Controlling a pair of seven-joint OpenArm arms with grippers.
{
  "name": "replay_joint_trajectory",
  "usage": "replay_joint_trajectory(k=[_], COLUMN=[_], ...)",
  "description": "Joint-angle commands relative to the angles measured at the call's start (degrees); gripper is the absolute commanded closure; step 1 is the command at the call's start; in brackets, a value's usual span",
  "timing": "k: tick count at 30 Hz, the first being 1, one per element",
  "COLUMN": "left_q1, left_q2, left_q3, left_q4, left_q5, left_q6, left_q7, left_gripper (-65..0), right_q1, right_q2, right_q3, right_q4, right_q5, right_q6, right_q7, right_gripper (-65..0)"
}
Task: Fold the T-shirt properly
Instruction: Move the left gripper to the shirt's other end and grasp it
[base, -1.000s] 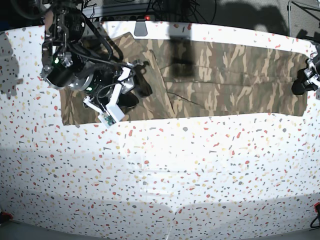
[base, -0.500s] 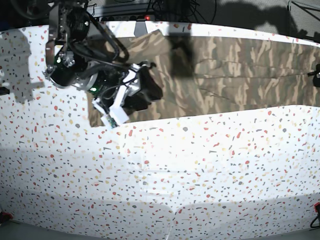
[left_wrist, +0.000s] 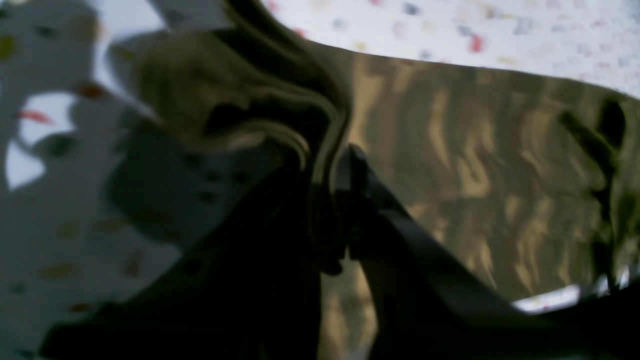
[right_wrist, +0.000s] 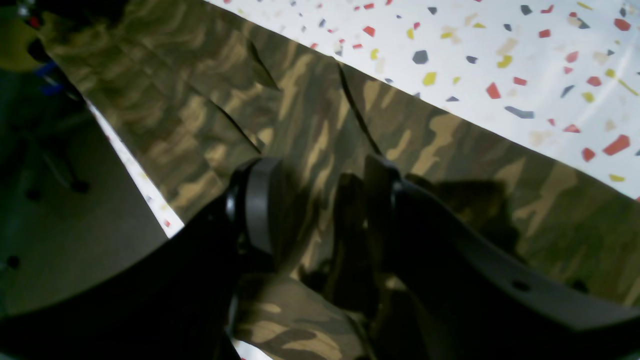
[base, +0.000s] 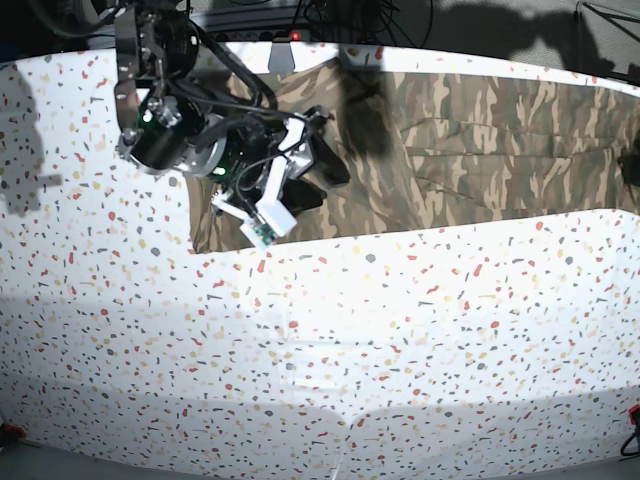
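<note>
The T-shirt (base: 470, 130), in camouflage print, lies in a long band along the far side of the table, from left of centre to the right edge of the base view. My right gripper (base: 325, 168) sits over its left part; in the right wrist view its jaws (right_wrist: 320, 200) stand part open above the T-shirt (right_wrist: 310, 125). My left gripper (left_wrist: 332, 200) is shut on a raised fold of the T-shirt (left_wrist: 450, 150). In the base view only a dark bit of that arm (base: 632, 165) shows, at the right edge.
The white speckled table (base: 320, 350) fills the near part of the base view. Cables and dark gear stand behind its far edge (base: 290, 40). The right wrist view shows the table's edge and the floor (right_wrist: 60, 225) just beyond the shirt.
Both arms have moved to the right in the base view and the shirt has slid with them. Its left edge has shifted right, and the left arm has nearly left the frame.
</note>
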Motion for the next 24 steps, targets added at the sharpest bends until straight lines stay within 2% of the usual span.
replay_joint_trajectory(k=[1,3,6,14,16,21,24], left_q1=[0.9,4.0,8.4,13.6,13.7,13.8,14.0], left_q2=[-1.5,-0.6,2.1,14.1,16.2,19.2,20.5], left_q3=[-0.5,-0.5,-0.5,-0.5,-0.5,0.0,2.3], left_q4=[2.6,7.1,14.8,33.6,35.8,37.5,37.5], left_q5=[-3.1,-6.1,-6.7,-6.2,-5.4,-3.3,-3.3], left_q6=[-0.6,-0.6,1.5,7.0,7.5,11.6,12.1], left_q7=[-0.3,0.0,-0.4,-4.3,-5.4,-6.5,-6.6], left_gripper=[0.0,0.0,0.0,0.0,0.0,0.0,0.0], right_q1=[0.7,0.9,1.3,1.3,1.3,1.3,1.3], right_q2=[0.0,0.0,0.0,0.0,0.0,0.0,0.0], right_q3=[0.0,0.0,0.0,0.0,0.0,0.0,0.0], right_q4=[1.0,1.0,1.0,1.0,1.0,1.0,1.0], right_q5=[0.4,-1.0,-1.4,-1.4,-1.4,-1.4,-1.4], right_q6=[0.5,0.5,0.5,0.5,0.5,0.5,0.5], right_q7=[1.4,1.4,1.6,1.6,1.6,1.6,1.6], right_gripper=[-26.6,-26.6,-26.6,-26.6,-26.6,-26.6,-26.6])
